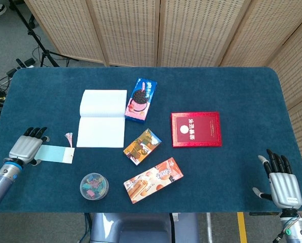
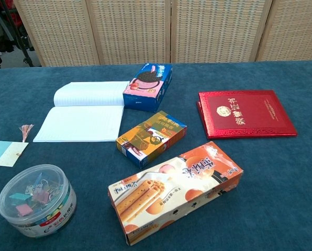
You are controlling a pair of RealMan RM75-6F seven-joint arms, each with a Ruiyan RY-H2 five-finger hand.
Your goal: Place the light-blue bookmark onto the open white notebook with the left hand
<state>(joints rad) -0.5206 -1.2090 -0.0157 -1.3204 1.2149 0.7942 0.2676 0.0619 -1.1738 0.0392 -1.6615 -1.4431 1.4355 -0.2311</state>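
Fingers of the left hand (image 1: 25, 148) lie extended over the light-blue bookmark (image 1: 53, 154)'s outer end, gripping nothing yet; the bookmark lies flat on the bench (image 1: 232, 91), at nine o'clock of the open white notebook (image 1: 101, 118). Lifting and placing remain. Only the head view shows both hands; the right hand (image 1: 281, 187) rests spread, empty.

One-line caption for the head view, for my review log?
Left hand rests on the light-blue bookmark beside the open white notebook; right hand idle.
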